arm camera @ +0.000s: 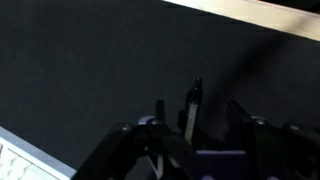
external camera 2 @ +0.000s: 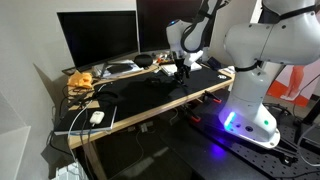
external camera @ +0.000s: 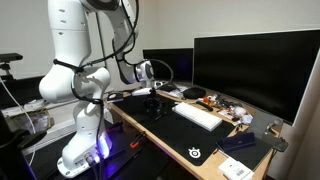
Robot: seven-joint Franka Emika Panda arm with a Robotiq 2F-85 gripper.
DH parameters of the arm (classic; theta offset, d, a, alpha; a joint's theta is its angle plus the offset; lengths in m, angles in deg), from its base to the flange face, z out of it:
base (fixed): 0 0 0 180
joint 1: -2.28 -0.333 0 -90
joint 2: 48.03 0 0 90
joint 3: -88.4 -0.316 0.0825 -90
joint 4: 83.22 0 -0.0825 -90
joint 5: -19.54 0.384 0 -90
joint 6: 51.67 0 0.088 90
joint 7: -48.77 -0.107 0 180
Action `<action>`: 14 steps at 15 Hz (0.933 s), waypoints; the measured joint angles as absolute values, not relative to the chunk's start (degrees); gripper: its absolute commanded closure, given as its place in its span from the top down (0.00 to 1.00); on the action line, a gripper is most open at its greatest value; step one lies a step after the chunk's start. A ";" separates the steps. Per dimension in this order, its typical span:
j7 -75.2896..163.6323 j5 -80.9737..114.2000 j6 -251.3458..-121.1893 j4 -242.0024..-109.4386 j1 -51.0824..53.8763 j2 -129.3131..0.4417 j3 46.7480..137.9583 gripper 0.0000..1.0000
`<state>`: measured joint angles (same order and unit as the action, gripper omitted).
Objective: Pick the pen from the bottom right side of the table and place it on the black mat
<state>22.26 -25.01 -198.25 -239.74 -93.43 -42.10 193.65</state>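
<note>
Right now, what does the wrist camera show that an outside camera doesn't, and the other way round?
Only the wrist view: a pen in the gap of the end effector, close over the black mat. Only an exterior view: the white arm, the big monitor and the mat's white logo. Both: that mat, the white keyboard and the table with its light wood edge.

In the wrist view the bottom edge cuts off the black two-fingered gripper (arm camera: 196, 108). The slim dark pen (arm camera: 192, 92) between its fingers loses its lower end behind the gripper body. Only a corner of the white keyboard (arm camera: 8, 162) shows. In both exterior views the pen is too small to make out.
</note>
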 measured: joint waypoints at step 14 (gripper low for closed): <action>8.16 -47.62 -196.83 -235.05 -107.22 -30.02 206.20 1.00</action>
